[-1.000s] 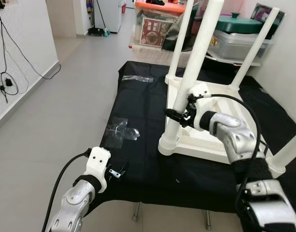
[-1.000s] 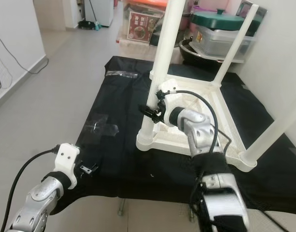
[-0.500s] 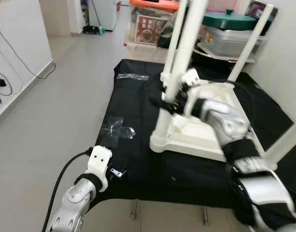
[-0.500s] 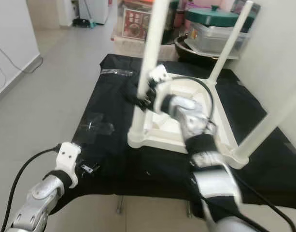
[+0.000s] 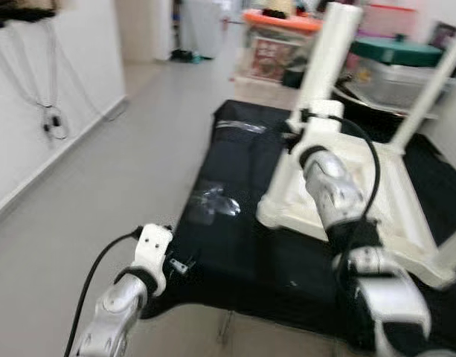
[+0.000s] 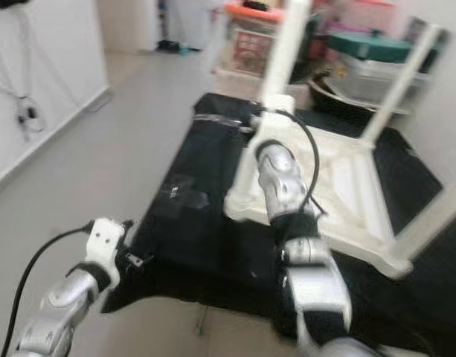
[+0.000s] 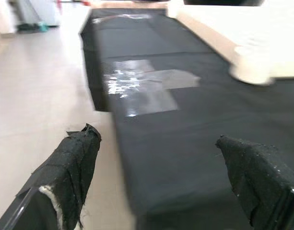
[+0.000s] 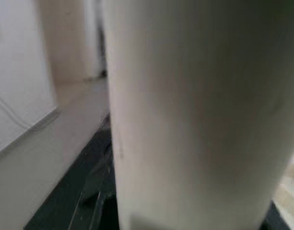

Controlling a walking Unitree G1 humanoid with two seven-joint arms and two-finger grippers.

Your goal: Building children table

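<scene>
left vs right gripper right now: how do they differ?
The left gripper hangs low over the near edge of the black cloth, fingers spread, holding nothing; the right gripper is raised, against the nearest white table leg. The right gripper's fingers are hidden; the left's show. Both are over the cloth.

– Where was the table [image 5: 376, 193] vs the right gripper [image 5: 293, 138]?
– Upturned on the cloth [image 5: 242, 245], gripper at its near-left leg [image 5: 317, 82].
– And the left gripper [image 7: 161, 187]?
– Over cloth's near-left edge, plastic wrap [image 7: 142, 86] just ahead, table beyond to its right.
</scene>
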